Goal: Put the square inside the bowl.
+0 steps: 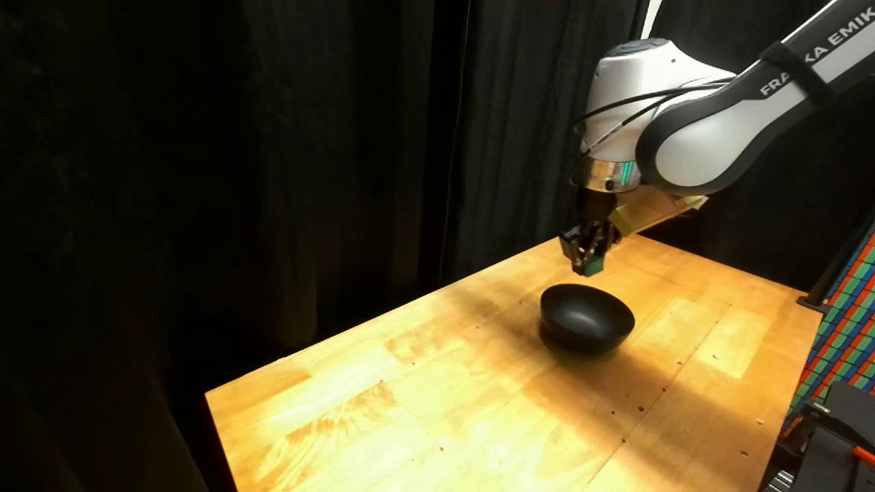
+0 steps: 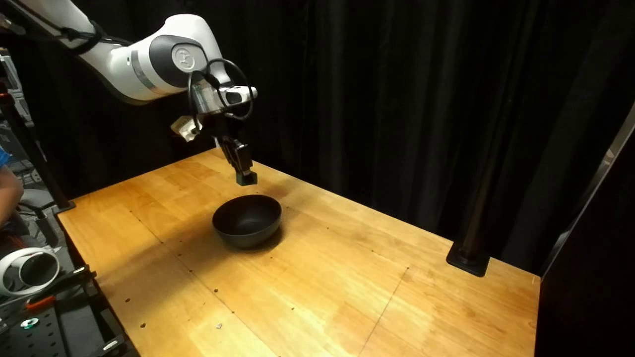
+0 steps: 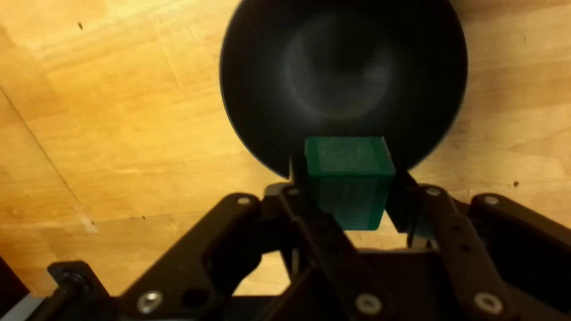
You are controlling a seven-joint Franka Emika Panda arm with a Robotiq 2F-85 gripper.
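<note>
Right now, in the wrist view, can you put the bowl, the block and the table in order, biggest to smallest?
1. The table, running past the picture's edges
2. The bowl, partly cut off
3. The block, smallest even though it's nearer the camera

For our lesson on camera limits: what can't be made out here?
Green block: gripped sides, mostly covered by the tool, wrist view.
Black bowl: underside, hidden by its own wall, every view.
Person: face, cut off by an exterior view's left edge.
Pale speck: too small to identify, exterior view.
</note>
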